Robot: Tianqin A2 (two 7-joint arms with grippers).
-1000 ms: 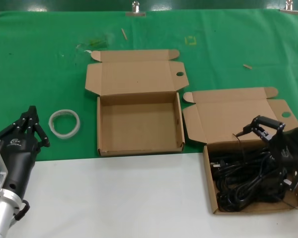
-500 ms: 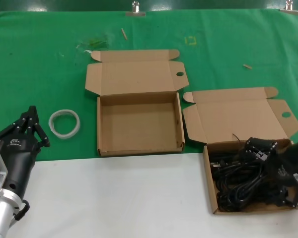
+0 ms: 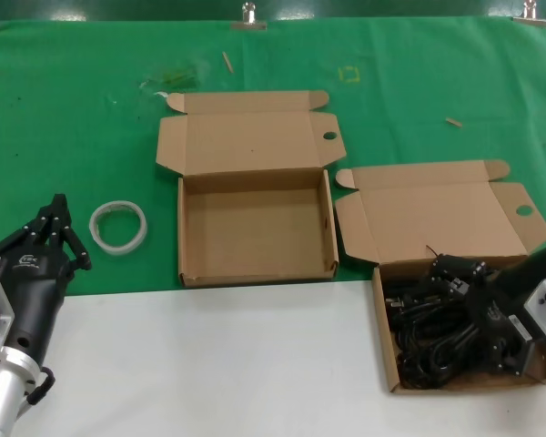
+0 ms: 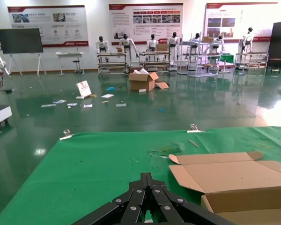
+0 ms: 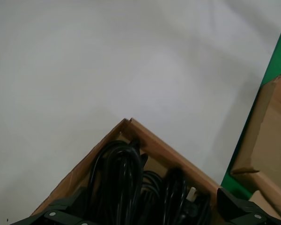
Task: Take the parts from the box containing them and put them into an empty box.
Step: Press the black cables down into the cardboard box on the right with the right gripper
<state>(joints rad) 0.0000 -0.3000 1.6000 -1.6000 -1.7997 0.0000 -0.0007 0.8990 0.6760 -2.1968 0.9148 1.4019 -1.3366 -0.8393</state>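
The black power cords (image 3: 437,341) lie tangled in the right-hand cardboard box (image 3: 379,309), whose lid is skewed. My right gripper (image 3: 457,273) is down inside that box, open, with its fingers spread on either side of the cords (image 5: 122,178); nothing is gripped. In the right wrist view, the gripper (image 5: 145,213) straddles the cords near a corner of the box (image 5: 131,124). The empty box (image 3: 255,269) stands open in the middle, lid folded back. My left gripper (image 3: 56,211) is shut and parked at the near left, also in its wrist view (image 4: 146,177).
A white ring of tape (image 3: 118,226) lies on the green mat (image 3: 73,109) between my left gripper and the empty box. The near part of the table is white (image 3: 209,364). Small scraps lie at the back of the mat.
My right gripper has dropped from above the right box down onto the cords and shifted a little left. The left arm has not moved.
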